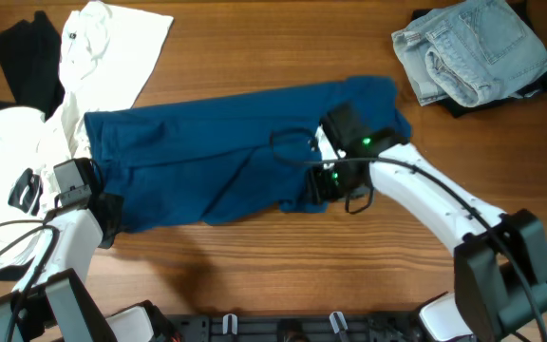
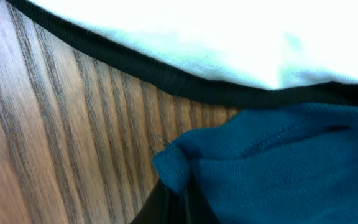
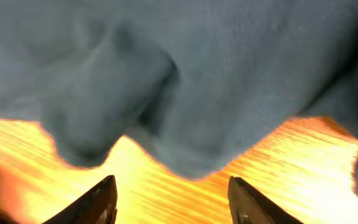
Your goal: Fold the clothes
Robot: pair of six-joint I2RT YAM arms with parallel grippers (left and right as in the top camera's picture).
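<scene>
Deep-blue garment (image 1: 216,142) lies as a long rumpled strip across the table (image 1: 254,275), perhaps folded once lengthwise, with most folding seemingly left. At its near-left corner the left gripper (image 1: 110,217) pinches fabric. At its near-right edge the right gripper (image 3: 173,200) hovers, jaws wide, empty.

Bare table (image 1: 273,47) opens beyond the clothes (image 1: 207,142); jeans (image 1: 473,47) (far right) and white T-shirts (image 1: 112,43) block the corners.

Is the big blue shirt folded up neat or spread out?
Mostly spread out. The blue garment lies long and rumpled across the table, not in a neat stack.
</scene>
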